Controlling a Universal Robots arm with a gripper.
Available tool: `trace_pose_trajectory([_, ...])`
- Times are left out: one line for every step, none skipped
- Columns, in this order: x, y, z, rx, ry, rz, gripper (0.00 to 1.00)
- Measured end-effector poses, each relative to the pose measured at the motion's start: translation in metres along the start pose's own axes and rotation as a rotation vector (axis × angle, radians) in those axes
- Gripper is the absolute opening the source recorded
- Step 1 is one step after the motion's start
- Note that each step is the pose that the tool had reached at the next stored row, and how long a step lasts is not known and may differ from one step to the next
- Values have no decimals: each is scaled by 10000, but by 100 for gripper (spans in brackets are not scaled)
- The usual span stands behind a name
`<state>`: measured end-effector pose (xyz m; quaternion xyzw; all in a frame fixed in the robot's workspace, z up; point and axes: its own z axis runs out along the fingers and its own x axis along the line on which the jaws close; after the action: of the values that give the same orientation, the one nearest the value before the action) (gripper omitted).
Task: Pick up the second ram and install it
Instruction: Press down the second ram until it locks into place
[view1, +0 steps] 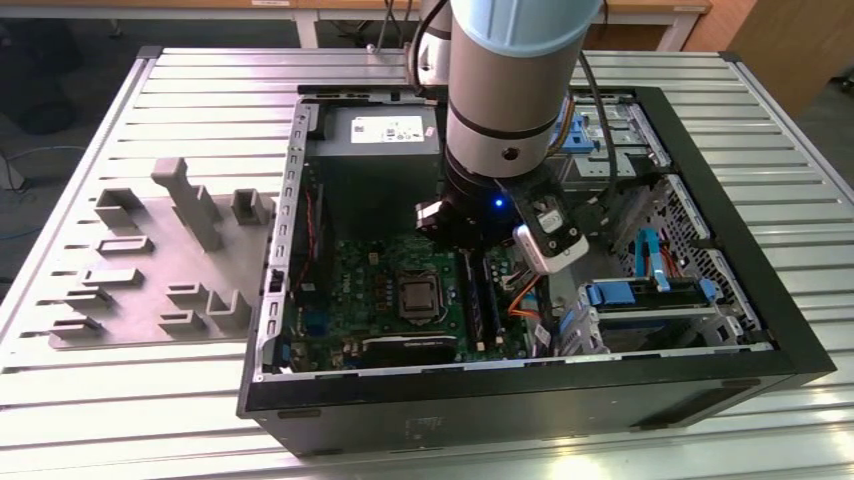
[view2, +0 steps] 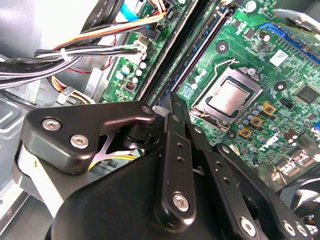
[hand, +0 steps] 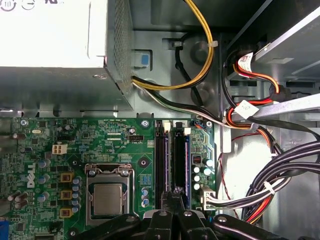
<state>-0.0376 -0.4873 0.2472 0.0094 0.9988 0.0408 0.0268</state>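
The hand (hand: 176, 196) is down inside the computer case (view1: 747, 385), its fingers drawn together on the upper edge of the second ram (hand: 179, 160), which stands edge-on in 1 of the 4 slots beside the processor socket (hand: 108, 197). Whether it is fully seated I cannot tell, so I judge the install to be close but unconfirmed. Room is tight: capacitors and a cable bundle (hand: 280, 175) crowd just beside the slots, and the power supply (hand: 55, 35) lies beyond. Further off, the grey fixture (view1: 167, 255) rests on the surface (view1: 80, 390), well apart.
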Motion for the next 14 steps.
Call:
trace_pose_trajectory([0,0,0,0,0,0,11])
trace_pose_trajectory([0,0,0,1,0,0,11])
trace_pose_trajectory([0,3,0,0,0,0,11])
trace_pose_trajectory([0,8,0,2,0,1,11])
trace_pose_trajectory([1,15,1,2,0,1,11])
trace_pose_trajectory([1,26,3,0,-1,1,11])
trace_pose_trajectory([1,40,4,2,0,0,11])
trace_pose_trajectory([1,55,6,0,0,0,11])
trace_pose_trajectory([2,72,8,0,0,0,11])
trace_pose_trajectory([2,91,10,-1,-1,0,11])
trace_pose_trajectory([3,110,12,1,0,0,11])
trace_pose_trajectory([3,127,14,1,0,0,11])
trace_pose_trajectory([3,142,16,0,0,1,11])
trace_pose_trajectory([4,153,17,1,0,0,11])
